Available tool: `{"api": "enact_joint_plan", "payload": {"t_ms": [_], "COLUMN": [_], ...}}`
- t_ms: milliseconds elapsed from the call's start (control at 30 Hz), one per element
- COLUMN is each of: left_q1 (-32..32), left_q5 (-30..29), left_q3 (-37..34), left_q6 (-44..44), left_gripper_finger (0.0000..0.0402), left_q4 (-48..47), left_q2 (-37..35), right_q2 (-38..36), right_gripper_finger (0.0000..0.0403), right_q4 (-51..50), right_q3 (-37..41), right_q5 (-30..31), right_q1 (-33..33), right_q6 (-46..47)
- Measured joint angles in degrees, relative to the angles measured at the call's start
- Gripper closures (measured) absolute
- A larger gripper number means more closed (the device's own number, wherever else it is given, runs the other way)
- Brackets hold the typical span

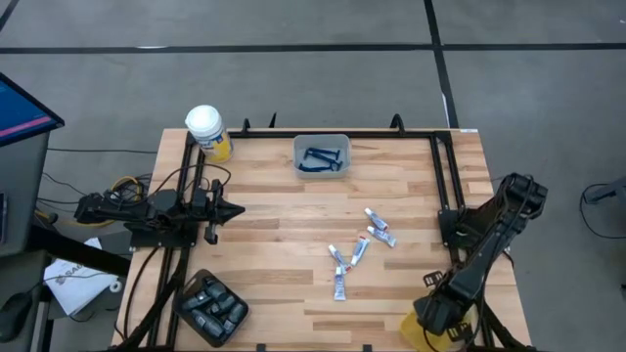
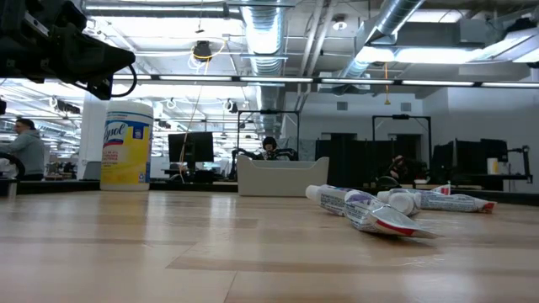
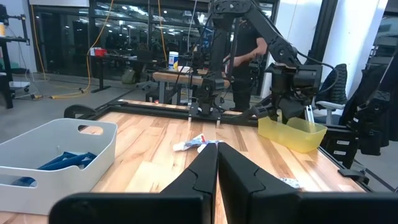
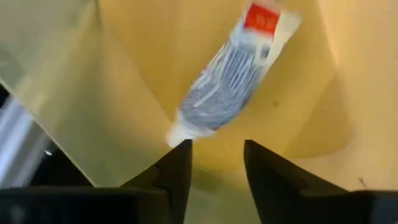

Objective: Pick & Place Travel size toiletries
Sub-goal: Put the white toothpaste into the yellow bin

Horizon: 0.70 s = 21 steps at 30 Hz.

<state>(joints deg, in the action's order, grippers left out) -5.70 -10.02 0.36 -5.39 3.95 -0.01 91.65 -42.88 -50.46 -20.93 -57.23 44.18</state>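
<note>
High view: five white tubes (image 1: 354,256) lie loose near the middle of the wooden surface (image 1: 274,244), in a close pair and a loose group of three. A grey bin (image 1: 321,154) at the far edge holds blue razors (image 1: 323,159); the number cannot be told. A black tray (image 1: 210,307) at the near left corner holds dark oval pods (image 1: 217,305), several, not countable. One yellow jar with white lid (image 1: 208,131) stands at the far left corner. The left claw (image 1: 235,208) rests at the left edge. The right claw (image 1: 438,323) hangs over a yellow bin (image 1: 416,335) at the near right corner.

Low view: the jar (image 2: 126,145), the grey bin (image 2: 281,177) and the tubes (image 2: 370,210) show on the surface.

Left wrist view: the left claw (image 3: 217,163) has its fingers pressed together, holding nothing.

Right wrist view: the right claw (image 4: 216,163) stands partly open with nothing between its fingers. One tube (image 4: 230,78) is inside the yellow bin (image 4: 137,37), just beyond the fingertips, apart from them
</note>
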Motion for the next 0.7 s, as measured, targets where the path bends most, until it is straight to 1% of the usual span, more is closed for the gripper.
{"api": "enact_joint_plan", "payload": {"t_ms": [167, 300, 433, 533, 700], "left_q1": [0.0, 0.0, 0.0, 0.0, 0.0], "left_q5": [0.0, 0.0, 0.0, 0.0, 0.0], "left_q3": [0.0, 0.0, 0.0, 0.0, 0.0], "left_q6": [0.0, 0.0, 0.0, 0.0, 0.0], "left_gripper_finger": [0.0394, 0.0394, 0.0394, 0.0394, 0.0394], "left_q4": [0.0, 0.0, 0.0, 0.0, 0.0], "left_q2": [0.0, 0.0, 0.0, 0.0, 0.0], "right_q2": [-3.3, -8.9, -16.4, -21.8, -28.7], "right_gripper_finger": [0.0206, 0.0160, 0.0145, 0.0145, 0.0151], "right_q4": [0.2, 0.1, 0.0, -2.1, -10.5], "right_q3": [-0.3, -2.1, -3.9, -4.2, -4.2], "right_q5": [0.0, -0.1, 0.6, 5.8, 20.7], "right_q1": [2.2, 4.9, 8.9, 13.1, 22.4], "right_q6": [2.2, 3.7, 2.6, 2.6, 4.4]}}
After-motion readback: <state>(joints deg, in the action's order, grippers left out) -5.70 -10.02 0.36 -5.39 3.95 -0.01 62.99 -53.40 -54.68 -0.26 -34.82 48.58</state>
